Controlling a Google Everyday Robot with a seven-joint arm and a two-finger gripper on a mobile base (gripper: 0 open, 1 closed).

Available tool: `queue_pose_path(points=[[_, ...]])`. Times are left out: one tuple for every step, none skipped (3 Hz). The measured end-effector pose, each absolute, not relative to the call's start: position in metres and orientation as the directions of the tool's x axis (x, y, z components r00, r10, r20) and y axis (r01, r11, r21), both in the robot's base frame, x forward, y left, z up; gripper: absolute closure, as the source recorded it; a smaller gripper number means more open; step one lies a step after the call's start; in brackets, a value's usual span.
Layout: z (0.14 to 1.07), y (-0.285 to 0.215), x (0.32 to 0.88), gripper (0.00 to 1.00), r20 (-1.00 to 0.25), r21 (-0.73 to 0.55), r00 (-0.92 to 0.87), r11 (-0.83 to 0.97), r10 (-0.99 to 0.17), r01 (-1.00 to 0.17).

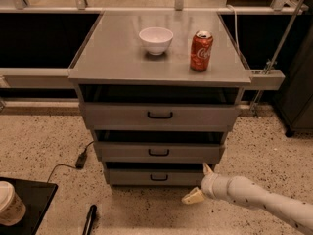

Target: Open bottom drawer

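The grey metal cabinet has three drawers with small black bar handles. The bottom drawer [132,177] is the lowest one, just above the floor, and its handle [159,177] sits mid-front. My gripper [200,183] is low at the drawer's right end, to the right of the handle and not touching it. It is open and empty, with one fingertip [208,169] pointing up by the drawer's right corner and the other [192,198] near the floor. The white arm reaches in from the lower right.
A white bowl [156,39] and a red soda can [201,51] stand on the cabinet top [112,58]. The middle drawer [122,152] and top drawer [112,115] are above. A black cable [80,158] lies on the speckled floor at left. A paper cup [10,208] sits at bottom left.
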State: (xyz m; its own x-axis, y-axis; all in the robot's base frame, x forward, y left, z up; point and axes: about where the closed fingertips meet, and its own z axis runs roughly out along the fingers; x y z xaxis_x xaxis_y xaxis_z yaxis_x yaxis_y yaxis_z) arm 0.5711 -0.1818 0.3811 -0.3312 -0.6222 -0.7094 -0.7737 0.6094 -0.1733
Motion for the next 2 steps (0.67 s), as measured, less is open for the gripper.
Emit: queue_pose_path(points=[[0.381,-0.181,0.57,0.0,-0.709,-0.171,-0.331,0.608,-0.623,-0.776],[0.369,-0.178,0.578,0.0,-0.725,-0.165,-0.321,0.606,-0.609,-0.778]])
